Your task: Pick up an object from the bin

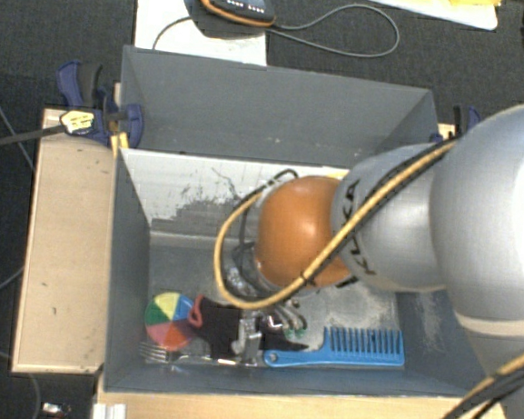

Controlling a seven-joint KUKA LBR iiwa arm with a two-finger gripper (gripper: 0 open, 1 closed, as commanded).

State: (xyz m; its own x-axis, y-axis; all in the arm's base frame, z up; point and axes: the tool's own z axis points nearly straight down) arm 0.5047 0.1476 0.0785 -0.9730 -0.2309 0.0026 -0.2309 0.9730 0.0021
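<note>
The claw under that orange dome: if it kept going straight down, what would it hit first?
Probably the black thing lying at the front of the bin, with the handle end of the blue comb right beside it. The claw looks very close to it, but depth is hard to judge.

Grey bin (128, 284) holds blue comb (359, 348), multicoloured ball (168, 319), fork (160, 355), black item (220, 326).

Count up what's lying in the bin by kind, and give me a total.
Blue comb: 1
Round multicoloured toy: 1
Black item with a red bit at its edge: 1
Metal fork: 1
Total: 4 in view; the arm covers part of the bin floor, so more could lie under it.
</note>
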